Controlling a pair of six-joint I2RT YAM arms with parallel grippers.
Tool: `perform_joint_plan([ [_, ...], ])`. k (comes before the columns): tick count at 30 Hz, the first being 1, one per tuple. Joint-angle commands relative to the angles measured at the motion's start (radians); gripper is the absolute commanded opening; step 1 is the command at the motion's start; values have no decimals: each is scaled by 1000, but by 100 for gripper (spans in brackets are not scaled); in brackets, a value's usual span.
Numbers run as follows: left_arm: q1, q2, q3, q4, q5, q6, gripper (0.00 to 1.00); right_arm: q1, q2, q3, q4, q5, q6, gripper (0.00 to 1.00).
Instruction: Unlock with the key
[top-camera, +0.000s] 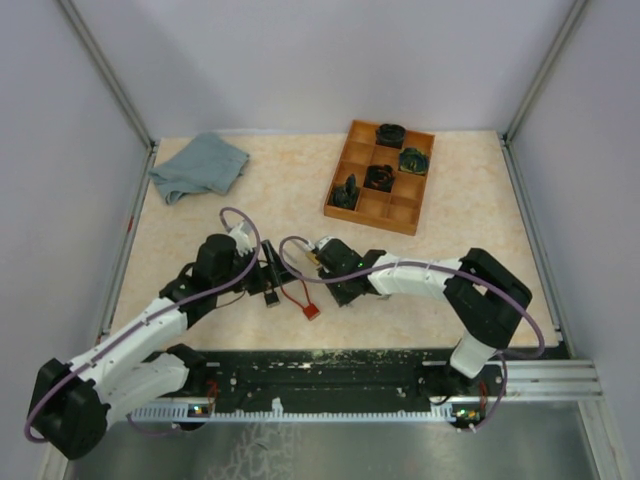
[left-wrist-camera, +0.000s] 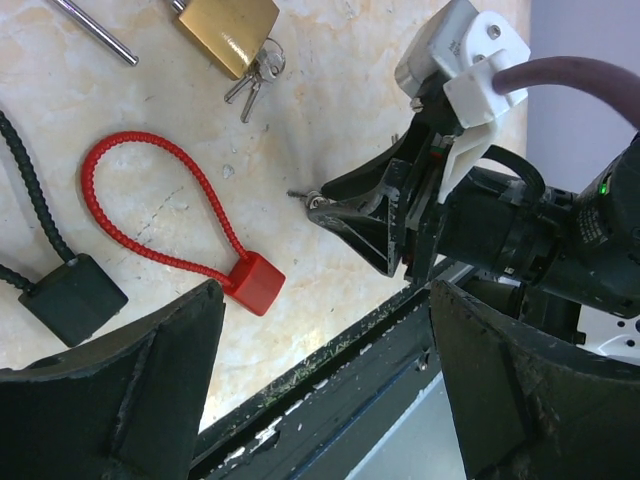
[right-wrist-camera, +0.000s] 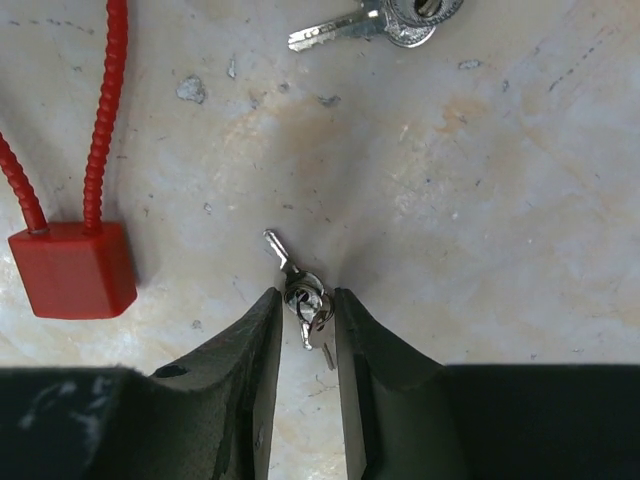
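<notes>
Left arm: rises from its base at the near-left edge and reaches forward and inward, wrist bent down over the table (top-camera: 450, 200). Left gripper (left-wrist-camera: 325, 300): fingers spread wide, holding nothing, hanging above the locks. Right arm: base at near right, elbow folded high, forearm running leftward and low towards the table centre. Right gripper (right-wrist-camera: 307, 292): fingers drawn close together, pressed in on a small key bunch (right-wrist-camera: 300, 290) from both sides, with one key blade poking out past the tips; the tips sit at the table surface, and whether the bunch is lifted cannot be told. Red cable lock (left-wrist-camera: 255, 283): lies flat just left of the right gripper, loop closed into its block. Black cable lock (left-wrist-camera: 72, 297): beside the red one, partly cut off by the frame. Brass padlock (left-wrist-camera: 230, 28): a little further out, a second set of keys (left-wrist-camera: 255, 82) touching its lower corner; metal rod (left-wrist-camera: 95, 30) near it. Wooden compartment tray (top-camera: 395, 207): far right, dark objects in four cells, too small to identify. Grey-blue cloth (top-camera: 200, 165): crumpled at the far left.
</notes>
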Motion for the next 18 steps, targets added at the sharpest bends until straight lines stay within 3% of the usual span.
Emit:
perform_joint_plan([
  [1, -3, -28, -15, 19, -7, 0, 88, 15, 82, 17, -85, 15, -2, 25],
  [7, -4, -41, -25, 32, 4, 2, 88, 15, 44, 22, -92, 54, -9, 1],
  [18, -3, -29, -67, 224, 139, -25, 85, 12, -312, -123, 177, 1, 9, 0],
])
